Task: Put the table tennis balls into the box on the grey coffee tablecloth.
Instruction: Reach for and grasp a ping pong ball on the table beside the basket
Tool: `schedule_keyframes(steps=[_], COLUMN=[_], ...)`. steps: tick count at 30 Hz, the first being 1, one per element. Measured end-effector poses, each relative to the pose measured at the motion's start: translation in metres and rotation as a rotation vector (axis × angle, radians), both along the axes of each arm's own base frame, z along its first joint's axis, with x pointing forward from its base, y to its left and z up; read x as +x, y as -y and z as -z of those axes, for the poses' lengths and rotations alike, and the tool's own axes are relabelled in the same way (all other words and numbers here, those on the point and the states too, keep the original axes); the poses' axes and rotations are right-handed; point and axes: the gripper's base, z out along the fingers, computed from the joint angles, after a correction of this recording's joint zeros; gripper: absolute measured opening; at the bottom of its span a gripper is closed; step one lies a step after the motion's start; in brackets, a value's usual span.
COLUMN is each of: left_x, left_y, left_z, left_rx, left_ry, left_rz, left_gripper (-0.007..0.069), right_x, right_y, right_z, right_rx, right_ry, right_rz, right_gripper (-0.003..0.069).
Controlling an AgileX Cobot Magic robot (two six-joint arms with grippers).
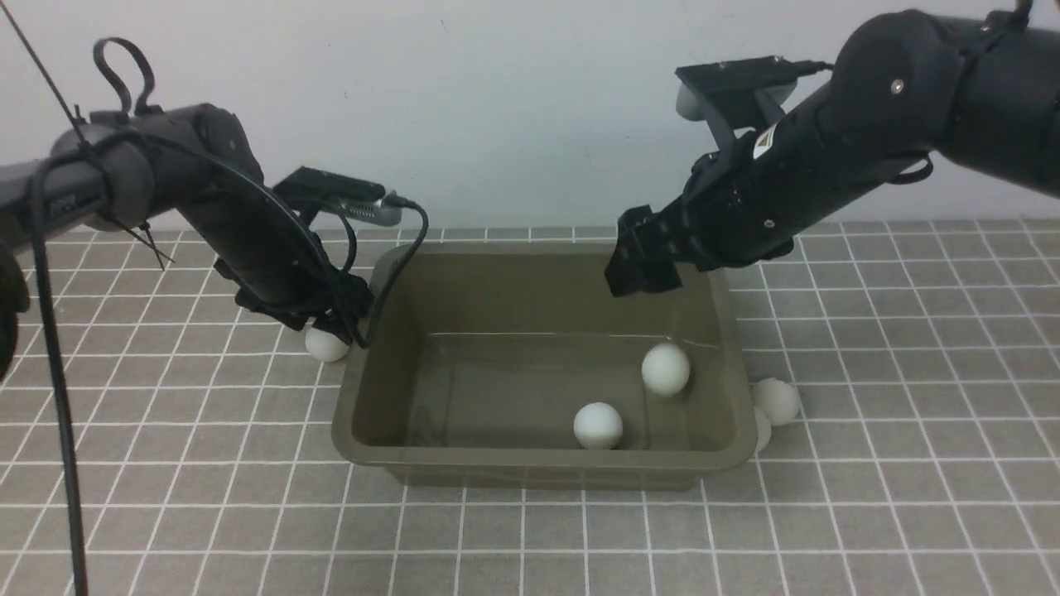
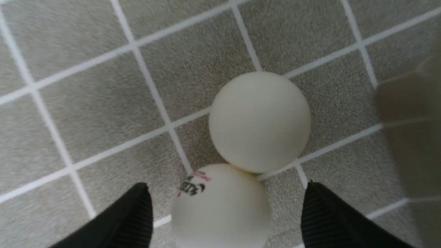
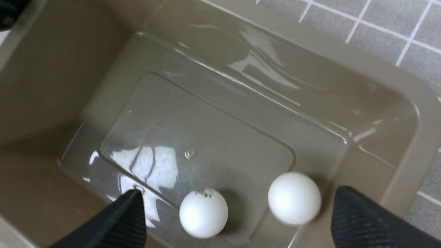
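Note:
The olive-grey box [image 1: 538,465] stands mid-table on the grey coffee tablecloth [image 1: 911,497]. Two table tennis balls lie inside it [image 1: 598,425] [image 1: 665,369]. My right gripper [image 1: 642,266] hangs open above the box's far right corner. Its wrist view shows both balls below [image 3: 203,213] [image 3: 294,198], both of them sharp, and nothing held between the spread fingers [image 3: 358,220]. My left gripper [image 1: 344,324] is low on the cloth beside the box's left wall, open. A logo ball [image 2: 220,206] sits between its fingers [image 2: 131,220] without touching them. A plain ball [image 2: 259,121] touches that one just ahead.
Two more balls rest on the cloth against the box's right side, one in full view [image 1: 777,401] and one half hidden by the rim [image 1: 762,430]. The box wall [image 2: 413,144] stands close beside the left gripper. A white wall closes the back.

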Motion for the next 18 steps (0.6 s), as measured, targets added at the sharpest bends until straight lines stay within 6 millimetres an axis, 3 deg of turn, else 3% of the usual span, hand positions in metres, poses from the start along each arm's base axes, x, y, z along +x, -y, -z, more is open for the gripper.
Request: schedule_keyframes(steps=[5,9,13,15,18], left_x=[0.0,-0.005,-0.015,-0.024,-0.038], left_y=[0.0,-0.003,-0.011,-0.015,-0.009], left_z=[0.004,0.002,-0.018,-0.058,-0.102], left_rx=[0.006,0.045,0.122,0.144,0.105], left_ry=[-0.011,-0.058,-0.092,-0.032,0.049], left_rz=[0.002,0.022,0.006,-0.035,-0.052], left_gripper=[0.0349,0.0346,0.0346,0.0346,0.0346], right_x=[-0.002,-0.003,0.003,0.007,0.009], right_y=[0.003,0.013,0.047,0.074,0.098], right_z=[0.003,0.006,0.01,0.012,0.019], right_rx=[-0.049,-0.131,-0.266,-0.316,-0.31], right_ry=[-0.025,-0.064,-0.103,-0.154,-0.249], right_rz=[-0.012,0.031,0.134,0.205,0.279], right_gripper=[0.0657,0.0611,0.0517,0.0445,0.0405])
